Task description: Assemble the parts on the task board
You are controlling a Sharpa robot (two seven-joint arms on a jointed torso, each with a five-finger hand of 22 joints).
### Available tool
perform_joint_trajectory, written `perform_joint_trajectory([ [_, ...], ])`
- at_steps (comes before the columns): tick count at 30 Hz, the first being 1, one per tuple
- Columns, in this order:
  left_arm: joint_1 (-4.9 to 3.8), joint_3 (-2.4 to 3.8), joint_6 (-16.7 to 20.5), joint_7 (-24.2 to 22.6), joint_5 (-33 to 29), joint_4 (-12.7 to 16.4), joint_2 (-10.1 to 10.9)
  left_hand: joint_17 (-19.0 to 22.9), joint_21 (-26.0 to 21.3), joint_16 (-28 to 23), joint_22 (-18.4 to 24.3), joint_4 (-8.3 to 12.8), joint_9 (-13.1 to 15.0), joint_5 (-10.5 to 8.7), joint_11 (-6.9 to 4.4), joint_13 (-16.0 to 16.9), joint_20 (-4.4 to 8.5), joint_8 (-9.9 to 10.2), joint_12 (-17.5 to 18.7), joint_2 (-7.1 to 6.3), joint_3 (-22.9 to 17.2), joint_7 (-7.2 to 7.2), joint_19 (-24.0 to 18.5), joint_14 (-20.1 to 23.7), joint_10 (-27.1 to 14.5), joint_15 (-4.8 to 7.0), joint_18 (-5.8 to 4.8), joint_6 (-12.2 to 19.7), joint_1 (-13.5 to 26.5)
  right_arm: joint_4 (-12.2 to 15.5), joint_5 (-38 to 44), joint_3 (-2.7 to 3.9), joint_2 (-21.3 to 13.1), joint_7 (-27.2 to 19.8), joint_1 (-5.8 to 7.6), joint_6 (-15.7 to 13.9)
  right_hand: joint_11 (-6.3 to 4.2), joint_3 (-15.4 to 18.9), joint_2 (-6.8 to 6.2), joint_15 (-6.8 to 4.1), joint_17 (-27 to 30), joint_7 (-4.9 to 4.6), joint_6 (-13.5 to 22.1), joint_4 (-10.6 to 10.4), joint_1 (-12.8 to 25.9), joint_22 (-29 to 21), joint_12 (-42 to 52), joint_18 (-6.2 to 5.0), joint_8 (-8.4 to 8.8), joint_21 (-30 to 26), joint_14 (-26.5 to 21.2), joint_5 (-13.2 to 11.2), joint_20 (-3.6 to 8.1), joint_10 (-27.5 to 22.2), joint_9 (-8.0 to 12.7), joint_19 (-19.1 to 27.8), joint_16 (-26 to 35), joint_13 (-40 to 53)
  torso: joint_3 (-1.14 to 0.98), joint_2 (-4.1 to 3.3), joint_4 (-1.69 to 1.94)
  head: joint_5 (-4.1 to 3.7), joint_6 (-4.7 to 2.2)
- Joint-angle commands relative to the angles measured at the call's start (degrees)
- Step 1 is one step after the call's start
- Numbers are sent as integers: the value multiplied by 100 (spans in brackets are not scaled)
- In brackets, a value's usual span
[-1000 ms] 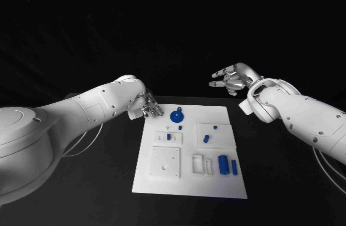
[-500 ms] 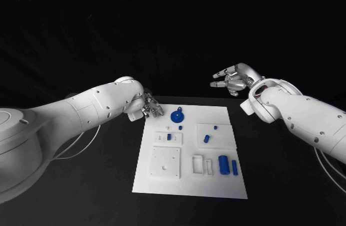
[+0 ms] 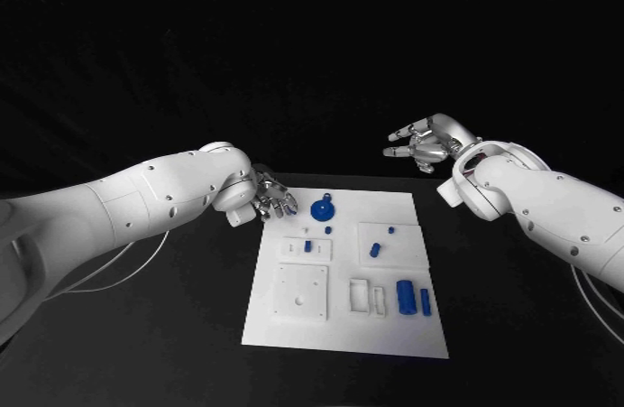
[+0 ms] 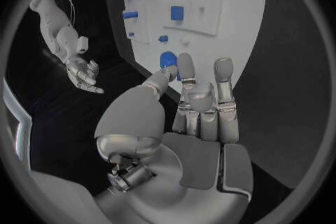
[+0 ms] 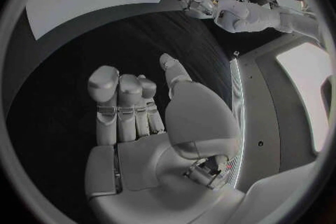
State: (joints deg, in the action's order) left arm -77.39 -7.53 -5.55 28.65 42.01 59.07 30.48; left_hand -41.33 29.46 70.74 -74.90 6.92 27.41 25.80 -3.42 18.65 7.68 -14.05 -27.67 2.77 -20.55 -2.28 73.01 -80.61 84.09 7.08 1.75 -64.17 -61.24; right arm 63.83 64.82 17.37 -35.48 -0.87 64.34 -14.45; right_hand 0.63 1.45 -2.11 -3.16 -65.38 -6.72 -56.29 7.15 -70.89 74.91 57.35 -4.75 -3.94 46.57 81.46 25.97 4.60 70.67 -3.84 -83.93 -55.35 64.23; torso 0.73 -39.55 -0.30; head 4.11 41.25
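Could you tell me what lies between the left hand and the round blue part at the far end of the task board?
Nothing: in the head view only bare white task board separates the left hand from the round blue part.

White arms (thin cables trailing) — silver hands, dark screw dots.
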Motion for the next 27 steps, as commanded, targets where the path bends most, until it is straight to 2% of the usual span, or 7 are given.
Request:
perform_joint_trajectory([
  [1,-11,-11,214,134,-194,284,120,-29,38,39,-109,175,1086,43,-46,-2,45,-285,-50,16,-149,320,12,-47,256,17,-14,-384,75,-22,42,1,7,2,-3,114,-6,-42,28,-21,-2,-10,-31,10,-17,579,9,-88,34,-1,-24,27,-16,-16,7,-212,9,5,-10,42,22,-14,28],
  [4,-13,-51,338,136,-79,571,259,-79,59,61,-109,233,1065,110,-53,-16,51,-276,-115,19,-168,332,25,-73,260,23,-13,-444,132,-43,42,1,9,3,-13,129,-7,-53,25,-21,-1,-11,-32,22,-10,579,11,-88,34,-1,-25,58,-15,-15,7,-211,11,6,-11,63,30,-12,55],
  [8,-12,-143,526,151,146,885,398,-118,76,74,-108,267,1059,138,-61,-29,56,-273,-165,26,-194,341,44,-103,261,28,-7,-479,158,-55,42,1,6,3,-37,139,-7,-63,26,-22,0,-11,-33,30,-8,579,12,-88,34,-3,-26,70,-15,-14,7,-211,13,8,-7,85,43,-17,92],
  [14,-10,-336,904,235,475,1304,580,-183,103,103,-108,298,1075,207,-73,-47,51,-286,-258,20,-257,355,61,-136,266,30,6,-527,217,-68,42,0,-7,5,-73,149,-7,-69,25,-22,1,-10,-35,36,-1,578,13,-88,34,-3,-27,83,-14,-14,7,-210,14,9,-2,121,73,-21,148],
  [20,-3,-506,1182,268,730,1638,727,-216,122,123,-108,319,1083,219,-76,-66,40,-293,-292,14,-291,363,64,-143,268,21,15,-553,253,-79,42,0,-12,4,-98,157,-7,-84,27,-22,0,-11,-34,50,9,577,7,-88,34,-7,-28,97,-14,-18,7,-209,14,6,4,131,78,-28,193],
  [22,6,-552,1253,276,825,1717,756,-235,128,137,-107,328,1081,220,-77,-76,34,-287,-310,13,-301,365,65,-147,269,18,20,-565,265,-82,42,0,-13,3,-106,159,-8,-97,27,-23,0,-10,-34,63,17,578,9,-87,34,-2,-28,110,-14,-18,7,-209,14,8,5,132,76,-21,201],
  [27,67,-609,1362,296,991,1838,778,-266,144,161,-110,331,1081,217,-80,-80,27,-284,-336,11,-311,369,70,-155,269,16,29,-581,262,-85,40,0,-12,0,-121,164,-8,-102,29,-23,-1,-10,-37,64,26,578,10,-87,34,-3,-27,122,-14,-17,7,-209,13,9,0,128,78,-10,209],
])
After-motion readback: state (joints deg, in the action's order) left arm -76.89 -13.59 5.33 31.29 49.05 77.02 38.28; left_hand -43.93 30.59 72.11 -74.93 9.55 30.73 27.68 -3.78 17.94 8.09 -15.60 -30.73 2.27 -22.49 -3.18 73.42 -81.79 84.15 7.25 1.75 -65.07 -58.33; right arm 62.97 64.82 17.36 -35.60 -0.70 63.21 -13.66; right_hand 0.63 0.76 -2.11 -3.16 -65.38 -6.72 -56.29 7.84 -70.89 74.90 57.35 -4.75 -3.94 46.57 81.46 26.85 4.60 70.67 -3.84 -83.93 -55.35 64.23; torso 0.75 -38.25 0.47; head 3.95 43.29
